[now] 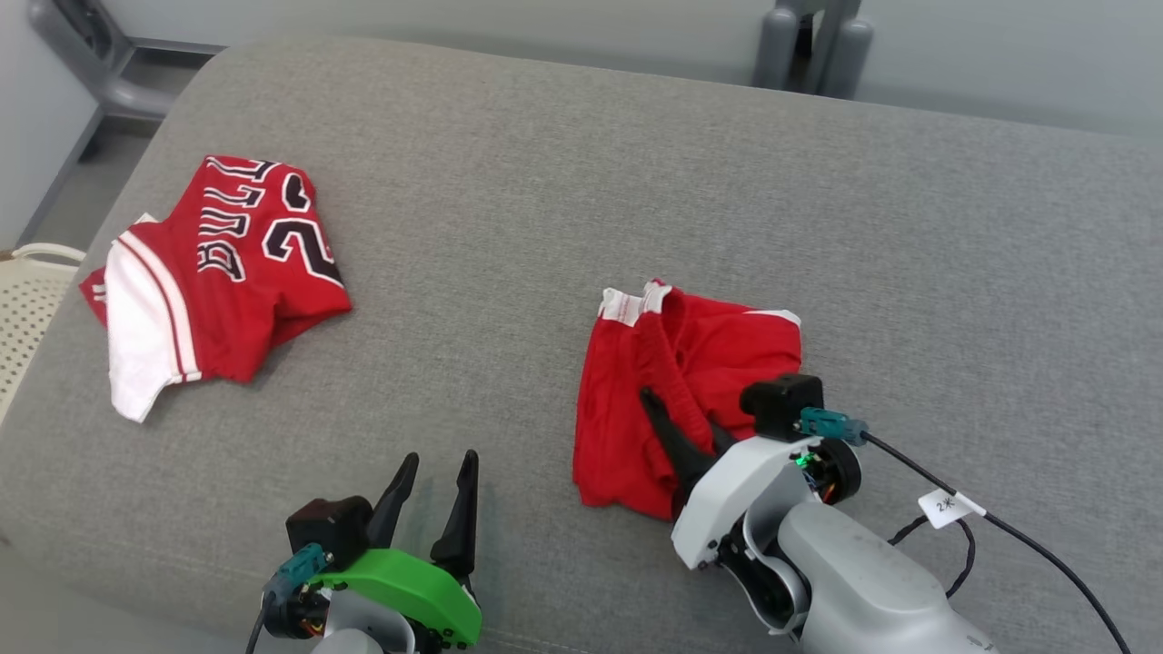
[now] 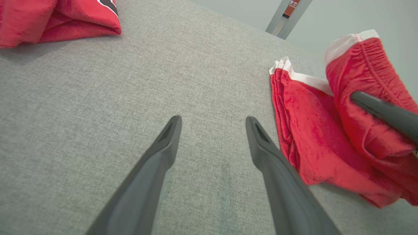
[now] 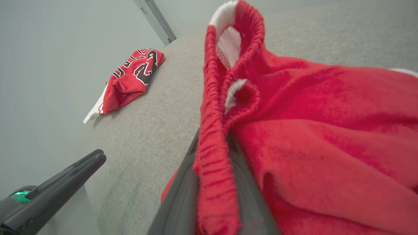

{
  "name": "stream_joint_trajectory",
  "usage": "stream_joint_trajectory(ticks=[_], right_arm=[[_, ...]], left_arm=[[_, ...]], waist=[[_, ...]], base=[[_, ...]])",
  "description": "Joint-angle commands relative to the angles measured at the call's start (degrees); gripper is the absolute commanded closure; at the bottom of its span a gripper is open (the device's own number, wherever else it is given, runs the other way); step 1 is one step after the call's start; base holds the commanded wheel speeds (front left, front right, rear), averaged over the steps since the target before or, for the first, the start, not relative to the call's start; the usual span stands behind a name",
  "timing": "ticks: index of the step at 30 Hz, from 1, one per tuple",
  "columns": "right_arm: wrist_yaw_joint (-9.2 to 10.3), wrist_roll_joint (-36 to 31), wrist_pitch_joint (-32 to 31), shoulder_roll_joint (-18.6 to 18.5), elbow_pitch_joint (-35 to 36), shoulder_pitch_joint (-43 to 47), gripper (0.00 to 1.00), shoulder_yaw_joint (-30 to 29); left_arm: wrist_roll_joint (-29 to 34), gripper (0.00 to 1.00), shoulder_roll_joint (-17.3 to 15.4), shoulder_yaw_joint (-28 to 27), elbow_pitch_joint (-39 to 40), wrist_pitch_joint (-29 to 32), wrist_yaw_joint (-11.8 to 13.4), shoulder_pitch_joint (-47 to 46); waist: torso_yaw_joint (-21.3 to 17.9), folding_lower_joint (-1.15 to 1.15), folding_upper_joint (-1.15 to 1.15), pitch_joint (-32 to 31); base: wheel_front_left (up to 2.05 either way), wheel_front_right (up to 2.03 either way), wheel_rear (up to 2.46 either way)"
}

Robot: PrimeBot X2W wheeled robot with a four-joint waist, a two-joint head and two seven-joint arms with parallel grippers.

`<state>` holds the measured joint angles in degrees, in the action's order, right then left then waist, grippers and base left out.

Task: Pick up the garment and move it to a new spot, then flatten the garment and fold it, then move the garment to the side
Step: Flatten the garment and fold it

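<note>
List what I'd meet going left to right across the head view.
Cream perforated plastic panel, folded red basketball jersey with black lettering, open left pincer, red fabric shorts with white trim, white cable tag.

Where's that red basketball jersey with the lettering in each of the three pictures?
Head view: the jersey lies at the left.
Left wrist view: jersey in the top left corner, cut off.
Right wrist view: jersey left of centre, farther back.
Shared landmark: the red shorts.

On the cushion (image 1: 545, 182), you have the shorts (image 1: 718, 354) right of centre and the jersey (image 1: 218, 272) well apart, left and farther back. Your left gripper (image 1: 441, 457) stands between them, nearer you; your right gripper (image 1: 681, 427) sits at the shorts' near edge.
</note>
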<state>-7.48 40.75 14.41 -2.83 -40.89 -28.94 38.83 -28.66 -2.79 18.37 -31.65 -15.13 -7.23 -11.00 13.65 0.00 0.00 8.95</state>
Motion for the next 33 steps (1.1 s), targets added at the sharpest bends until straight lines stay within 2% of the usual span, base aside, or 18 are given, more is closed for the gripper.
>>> stream_joint_trajectory(ticks=[1,7,9,13,18,22,28,33], right_arm=[[-0.01,0.22,-0.1,-0.09,-0.19,-0.97,0.0,1.26],[-0.01,-1.04,0.61,-0.26,1.05,-1.64,0.0,5.09],[-0.01,-2.38,0.76,-0.24,1.63,-1.77,0.0,4.44],[-0.01,-9.11,0.78,-0.23,4.7,0.29,0.0,-3.0],[-0.01,-20.23,0.77,-0.17,9.88,6.1,0.0,-16.57],[-0.01,-27.06,0.78,-0.12,14.56,11.25,0.0,-24.23],[-0.01,-30.75,0.79,-0.09,17.9,16.63,0.0,-30.46],[-0.01,-32.16,0.79,-0.08,17.94,19.75,0.0,-32.2]], left_arm=[[-0.12,0.0,-0.21,-0.02,0.23,-0.01,0.31,0.67],[0.85,0.0,-0.19,-1.39,1.36,-0.01,0.92,0.08],[1.42,0.0,-0.19,-2.09,2.04,-0.01,1.18,-0.09],[3.16,0.0,-0.21,-3.68,3.81,-0.01,1.84,-0.38],[6.11,0.0,-0.22,-5.78,6.08,-0.01,3.16,0.35],[9.11,0.0,-0.21,-7.52,7.5,0.0,3.94,1.87],[13.08,0.0,-0.24,-10.93,8.59,-0.01,4.21,3.44],[14.11,0.0,-0.24,-12.89,8.93,-0.01,4.37,6.26]], waist=[[2.76,0.0,0.0,0.1],[0.47,0.0,0.0,-0.68],[-0.85,0.0,0.0,-0.75],[-3.62,0.0,0.0,-0.87],[-6.59,0.0,0.0,-1.24],[-8.62,0.0,0.0,-1.49],[-11.0,0.0,0.0,-2.29],[-12.31,0.0,0.0,-3.97]], base=[[0.0,0.0,0.0],[0.0,0.0,0.0],[0.0,0.0,0.0],[0.0,0.0,0.0],[0.0,0.0,0.0],[0.0,0.0,0.0],[0.0,0.0,0.0],[0.0,0.0,0.0]])
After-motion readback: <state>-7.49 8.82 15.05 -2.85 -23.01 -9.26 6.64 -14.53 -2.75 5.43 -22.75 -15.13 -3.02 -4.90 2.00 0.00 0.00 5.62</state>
